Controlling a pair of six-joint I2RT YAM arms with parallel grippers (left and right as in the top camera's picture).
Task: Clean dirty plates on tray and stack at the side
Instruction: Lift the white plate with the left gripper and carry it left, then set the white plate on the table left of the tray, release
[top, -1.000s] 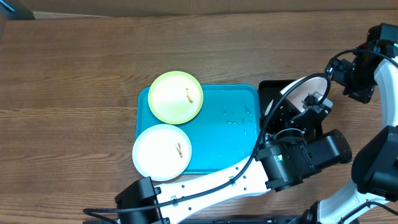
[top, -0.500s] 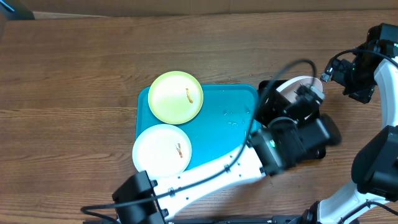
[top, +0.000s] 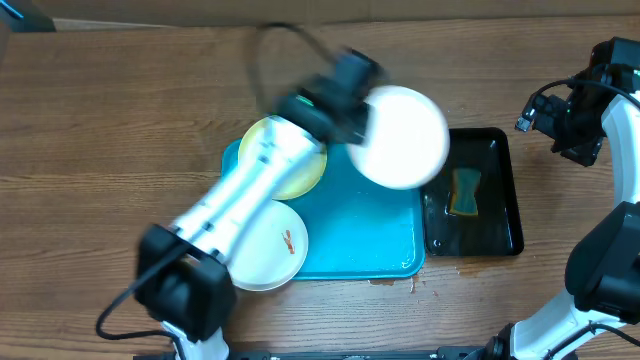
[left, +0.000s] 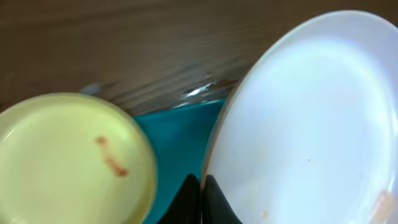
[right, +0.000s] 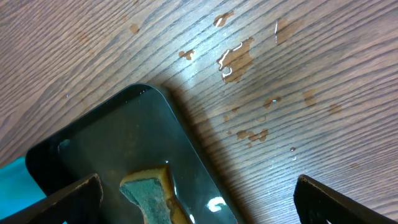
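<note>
Left end effector (left: 200, 190) was clamped on the rim of a white plate (top: 402, 138) - fingers together at the plate's lower-left edge in the wrist view. Overhead the arm was motion-blurred. The plate sat at upper centre of frame, over the upper right corner of the tray (top: 370, 235), with its right edge reaching toward the black tray (top: 500, 160).

Yellow-green plate (top: 312, 168) was at the tray's upper left, partly under the arm, with a small orange-brown smear showing in the wrist view. Second white plate (top: 280, 248) was at the tray's lower left, overhanging the rim, also smeared.

Right end effector (right: 196, 186) had its fingers wide apart and held nothing - it hung over the black tray's corner at the right of the frame. A sponge (top: 465, 192) lay in the black tray. Water drops (right: 236, 56) sat on the worktop (top: 120, 120) beside it.
</note>
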